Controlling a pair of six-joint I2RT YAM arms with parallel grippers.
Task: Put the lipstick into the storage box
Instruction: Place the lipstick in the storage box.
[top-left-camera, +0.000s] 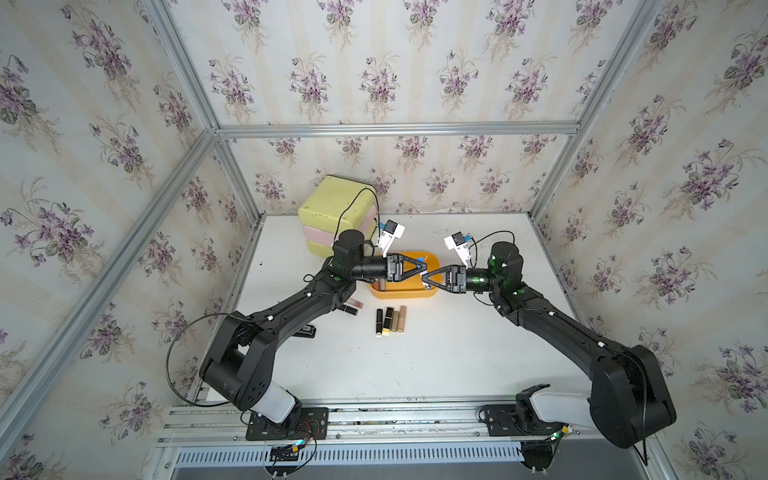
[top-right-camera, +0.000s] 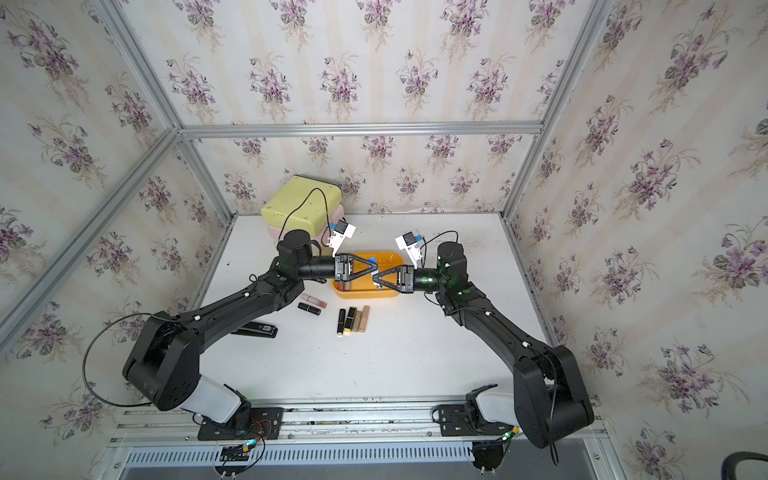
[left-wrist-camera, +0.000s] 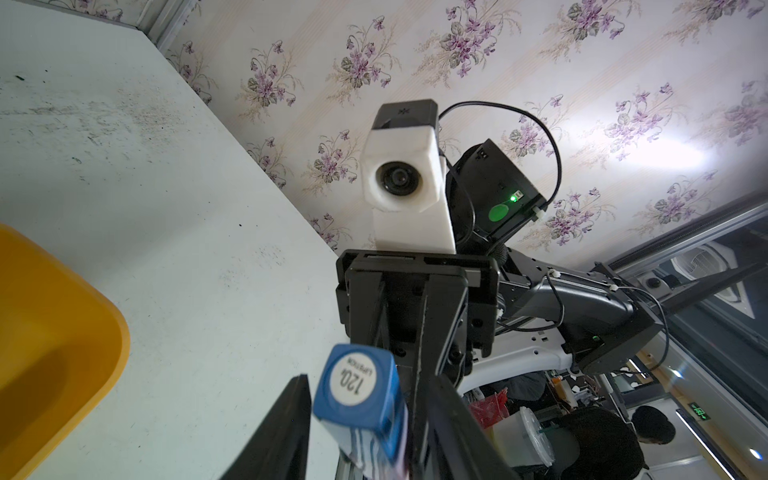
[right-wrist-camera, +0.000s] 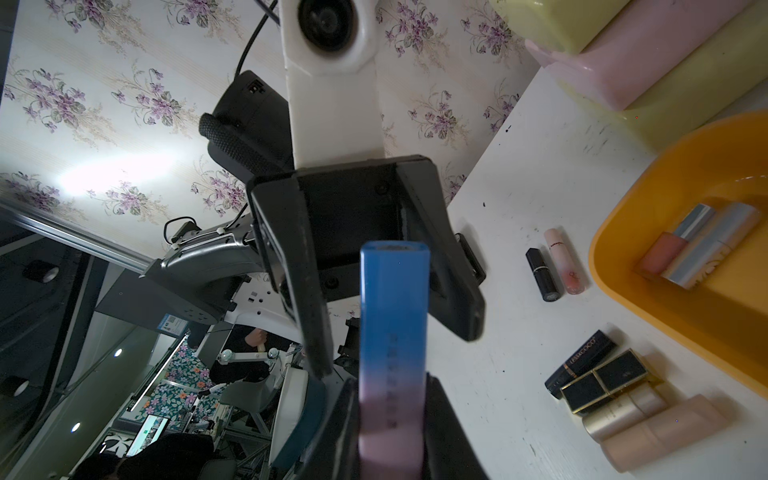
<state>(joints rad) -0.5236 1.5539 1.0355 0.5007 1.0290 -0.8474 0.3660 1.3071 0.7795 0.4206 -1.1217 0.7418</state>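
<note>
Both grippers meet over the storage box (top-left-camera: 432, 266) — right gripper (right-wrist-camera: 390, 432) clamped on the blue lipstick (right-wrist-camera: 392, 328), left gripper (left-wrist-camera: 361, 419) half-closed around it.

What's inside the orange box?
The right wrist view shows two tubes lying side by side in one end of the storage box: a pink lip gloss and a silvery lipstick. In both top views the grippers hide much of the box's floor.
</note>
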